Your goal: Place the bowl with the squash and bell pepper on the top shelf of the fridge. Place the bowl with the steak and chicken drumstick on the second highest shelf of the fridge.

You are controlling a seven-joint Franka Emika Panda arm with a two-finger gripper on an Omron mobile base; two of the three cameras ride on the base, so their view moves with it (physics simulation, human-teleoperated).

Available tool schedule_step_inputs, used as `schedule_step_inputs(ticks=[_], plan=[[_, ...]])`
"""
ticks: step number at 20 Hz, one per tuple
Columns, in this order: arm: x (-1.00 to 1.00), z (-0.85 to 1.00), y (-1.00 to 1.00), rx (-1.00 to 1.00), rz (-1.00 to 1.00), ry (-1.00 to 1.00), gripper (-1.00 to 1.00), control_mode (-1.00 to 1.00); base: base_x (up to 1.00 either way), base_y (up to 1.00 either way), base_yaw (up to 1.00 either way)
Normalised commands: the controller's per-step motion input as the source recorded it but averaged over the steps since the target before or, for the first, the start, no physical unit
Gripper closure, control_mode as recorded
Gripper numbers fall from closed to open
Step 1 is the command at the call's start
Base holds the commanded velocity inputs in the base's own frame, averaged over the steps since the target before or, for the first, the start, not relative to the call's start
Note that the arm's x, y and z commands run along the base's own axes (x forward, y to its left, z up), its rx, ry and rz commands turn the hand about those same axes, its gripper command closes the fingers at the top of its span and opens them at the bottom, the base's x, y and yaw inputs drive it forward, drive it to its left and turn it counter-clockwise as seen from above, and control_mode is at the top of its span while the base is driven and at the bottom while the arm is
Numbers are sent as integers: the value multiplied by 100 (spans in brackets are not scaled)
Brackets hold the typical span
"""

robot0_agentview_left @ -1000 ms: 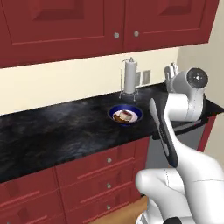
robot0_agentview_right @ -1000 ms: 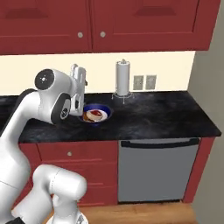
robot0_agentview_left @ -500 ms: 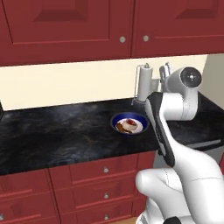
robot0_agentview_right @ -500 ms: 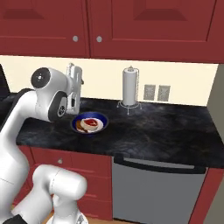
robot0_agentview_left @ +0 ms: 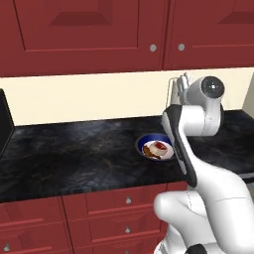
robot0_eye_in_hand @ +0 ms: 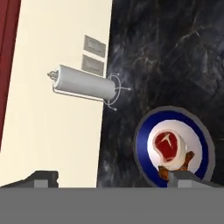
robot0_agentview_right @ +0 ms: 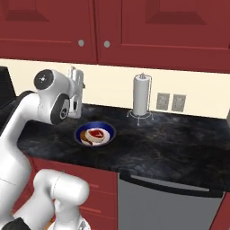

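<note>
A blue-rimmed bowl [robot0_agentview_left: 156,149] [robot0_agentview_right: 94,134] [robot0_eye_in_hand: 174,148] rests on the black counter [robot0_agentview_right: 170,143]. It holds the steak [robot0_eye_in_hand: 168,146] [robot0_agentview_right: 95,133], red with a pale edge, and the brownish chicken drumstick [robot0_eye_in_hand: 175,169]. My gripper [robot0_agentview_right: 77,92] [robot0_agentview_left: 181,92] [robot0_eye_in_hand: 116,179] hovers above and in front of this bowl, rolled on its side and aimed at the wall. It is open and holds nothing. The bowl with the squash and bell pepper is out of view, and so are the fridge's top shelf and second highest shelf.
A paper towel holder [robot0_agentview_right: 141,96] [robot0_eye_in_hand: 83,85] stands against the wall right of the bowl, beside two wall outlets [robot0_agentview_right: 170,102]. Red upper cabinets [robot0_agentview_left: 99,34] hang overhead. Drawers [robot0_agentview_left: 124,198] and a grey dishwasher [robot0_agentview_right: 166,202] sit under the counter. A dark appliance [robot0_agentview_left: 4,124] is at the left.
The base has driven, so the whole scene has shifted in both base views. The bowl of meat has stayed on the counter. The gripper remains open above it.
</note>
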Motion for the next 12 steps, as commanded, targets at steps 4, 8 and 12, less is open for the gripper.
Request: schedule_step_inputs(ticks=[4,8,12], plan=[[40,-76,-87,15,39,45,-100,-100,0,0,0],[33,-79,-67,19,44,55,-100,-100,0,0,0],[17,-45,2,4,25,34,-100,-100,0,0,0]])
